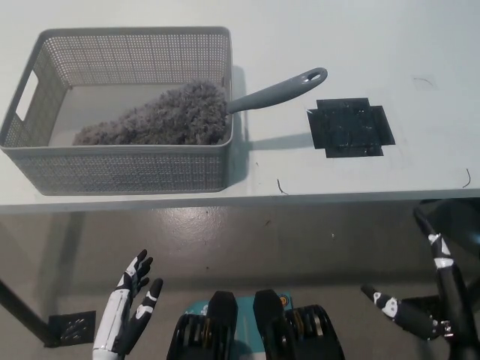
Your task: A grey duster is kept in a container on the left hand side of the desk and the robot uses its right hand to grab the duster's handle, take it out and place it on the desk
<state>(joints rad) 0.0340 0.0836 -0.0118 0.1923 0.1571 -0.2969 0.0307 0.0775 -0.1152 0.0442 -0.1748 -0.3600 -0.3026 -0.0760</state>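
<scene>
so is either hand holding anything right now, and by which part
Nothing is held. Both the left hand and the right hand hang open below the desk edge; the duster lies in the basket, its handle poking over the rim, untouched.

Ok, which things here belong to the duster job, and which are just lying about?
Job in hand:
- grey duster in the container, its handle sticking out over the rim
- mesh container
- desk
- right hand, open, below the desk edge

Lying about:
- black tape patch on the desk
- left hand, open, resting at lower left
</scene>
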